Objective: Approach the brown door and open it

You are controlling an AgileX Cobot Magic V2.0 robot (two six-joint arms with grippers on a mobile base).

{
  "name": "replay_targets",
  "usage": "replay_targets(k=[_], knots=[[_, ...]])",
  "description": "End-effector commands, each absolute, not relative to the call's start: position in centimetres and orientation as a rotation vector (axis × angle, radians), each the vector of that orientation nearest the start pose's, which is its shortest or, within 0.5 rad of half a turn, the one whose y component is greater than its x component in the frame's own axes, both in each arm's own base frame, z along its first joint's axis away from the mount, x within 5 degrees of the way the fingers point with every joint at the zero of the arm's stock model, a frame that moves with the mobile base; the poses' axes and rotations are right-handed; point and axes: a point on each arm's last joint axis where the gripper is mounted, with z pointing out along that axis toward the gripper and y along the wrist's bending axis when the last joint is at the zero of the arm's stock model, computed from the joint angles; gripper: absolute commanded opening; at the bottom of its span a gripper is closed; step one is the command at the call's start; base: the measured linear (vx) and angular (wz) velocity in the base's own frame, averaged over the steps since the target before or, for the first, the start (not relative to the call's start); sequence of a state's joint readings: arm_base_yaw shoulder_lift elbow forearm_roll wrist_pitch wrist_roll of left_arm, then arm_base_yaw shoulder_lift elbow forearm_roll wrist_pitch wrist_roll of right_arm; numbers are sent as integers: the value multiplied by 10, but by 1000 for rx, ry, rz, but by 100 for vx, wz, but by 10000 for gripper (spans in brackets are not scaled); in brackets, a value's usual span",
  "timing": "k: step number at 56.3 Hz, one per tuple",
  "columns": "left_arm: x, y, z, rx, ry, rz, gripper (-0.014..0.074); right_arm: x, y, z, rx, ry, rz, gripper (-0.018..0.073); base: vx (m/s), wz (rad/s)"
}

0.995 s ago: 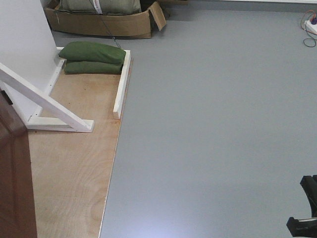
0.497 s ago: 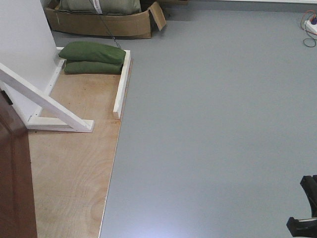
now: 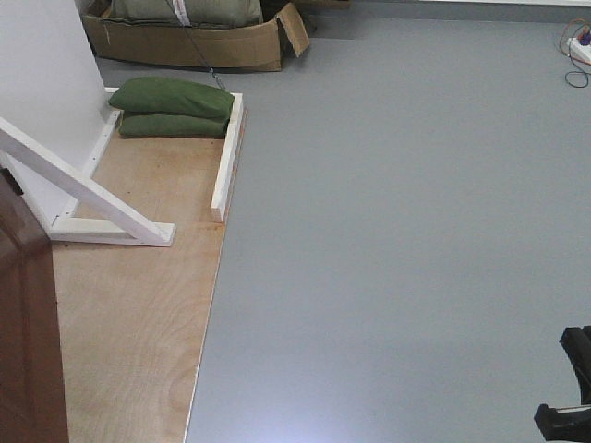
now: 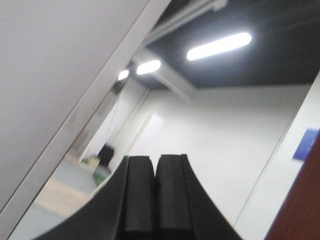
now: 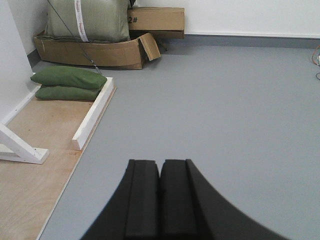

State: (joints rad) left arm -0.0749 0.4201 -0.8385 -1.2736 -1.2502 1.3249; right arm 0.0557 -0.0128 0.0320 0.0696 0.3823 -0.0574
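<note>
**Desk:** Brown wooden door [image 3: 26,341], location?
**Operator:** Item 1. Stands just beside the white diagonal timber brace [image 3: 88,189], on its near side, at my front view's left edge.
**Desk:** Handling?
**Operator:** I judge it heavy, rigid and hinge-swung. Grip belongs at a handle, which no view shows.
**Desk:** Jaws?
**Operator:** Left gripper [image 4: 155,197]: pads pressed together, empty, with the door's edge near it but not touching. Right gripper [image 5: 160,200]: likewise closed and empty, well apart from brace and door.
</note>
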Motion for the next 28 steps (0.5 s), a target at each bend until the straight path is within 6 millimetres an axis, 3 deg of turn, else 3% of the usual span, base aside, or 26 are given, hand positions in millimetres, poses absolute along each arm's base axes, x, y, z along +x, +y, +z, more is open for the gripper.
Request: replay_targets(k=[1,9,28], knots=[[-19,86,457,-1068,602,711,-3,54,5,175,-68,1803,52,0,0,0],[-5,86,459,-1061,669,753,-3,54,5,175,-68,1803,52,0,0,0],[27,87,458,-1207,857,606,-3,54,5,175,-68,1803,52,0,0,0]])
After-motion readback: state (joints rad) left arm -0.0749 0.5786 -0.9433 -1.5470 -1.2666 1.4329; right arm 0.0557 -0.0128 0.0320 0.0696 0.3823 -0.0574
